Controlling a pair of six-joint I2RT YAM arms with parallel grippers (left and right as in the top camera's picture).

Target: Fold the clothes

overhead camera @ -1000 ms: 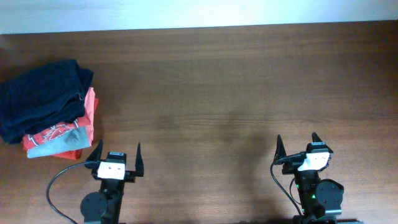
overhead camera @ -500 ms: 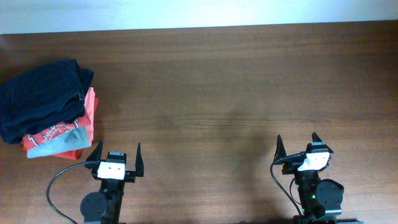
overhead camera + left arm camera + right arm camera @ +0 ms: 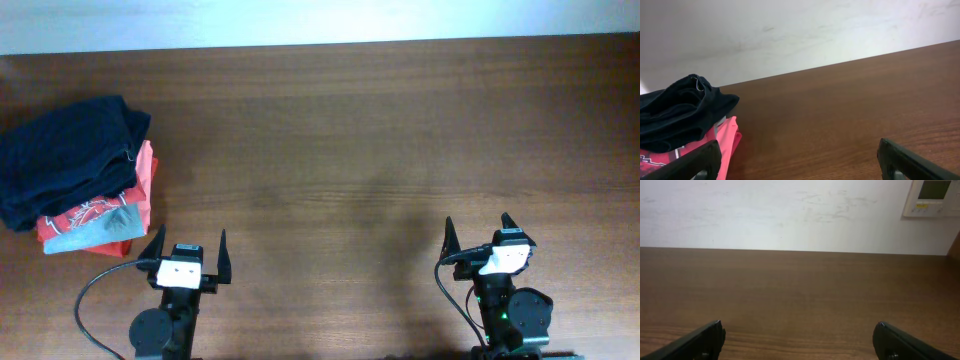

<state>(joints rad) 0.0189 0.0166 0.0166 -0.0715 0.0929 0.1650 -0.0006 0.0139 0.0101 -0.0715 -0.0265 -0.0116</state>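
A pile of clothes lies at the table's left edge: a dark navy garment [image 3: 65, 160] on top of a red-orange one [image 3: 140, 190], with a grey piece [image 3: 95, 230] at the front. The pile also shows in the left wrist view, navy [image 3: 680, 112] over pink-red [image 3: 727, 137]. My left gripper [image 3: 187, 250] is open and empty at the front left, just right of the pile; in the left wrist view [image 3: 800, 160] its fingers are wide apart. My right gripper [image 3: 477, 232] is open and empty at the front right, also in its wrist view [image 3: 799, 340].
The brown wooden table [image 3: 360, 130] stretches from the pile to the right edge. A white wall [image 3: 790, 210] stands behind it, with a white wall panel [image 3: 932, 195] at the upper right.
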